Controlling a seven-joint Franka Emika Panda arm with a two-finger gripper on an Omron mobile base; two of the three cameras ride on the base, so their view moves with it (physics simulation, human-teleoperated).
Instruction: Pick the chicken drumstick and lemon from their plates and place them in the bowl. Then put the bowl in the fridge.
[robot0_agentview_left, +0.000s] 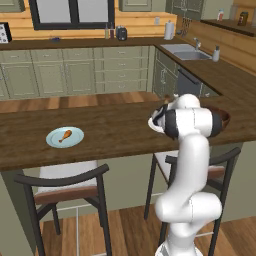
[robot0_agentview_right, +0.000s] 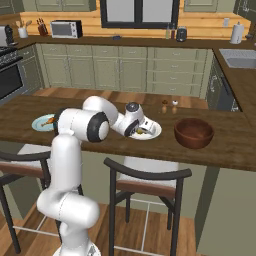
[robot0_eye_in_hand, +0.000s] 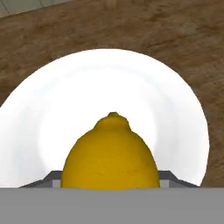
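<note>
Now the claw (robot0_eye_in_hand: 109, 183) grips the lemon (robot0_eye_in_hand: 110, 153).

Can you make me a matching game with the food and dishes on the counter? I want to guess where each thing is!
Things:
1. chicken drumstick
2. lemon
3. bowl
4. gripper

Places or states:
A. dark brown, nothing inside, standing on the counter
B. lying on the light blue plate
C. closed around the lemon
D. yellow, over the white plate

Right pairs: 1-B, 2-D, 3-A, 4-C
</note>
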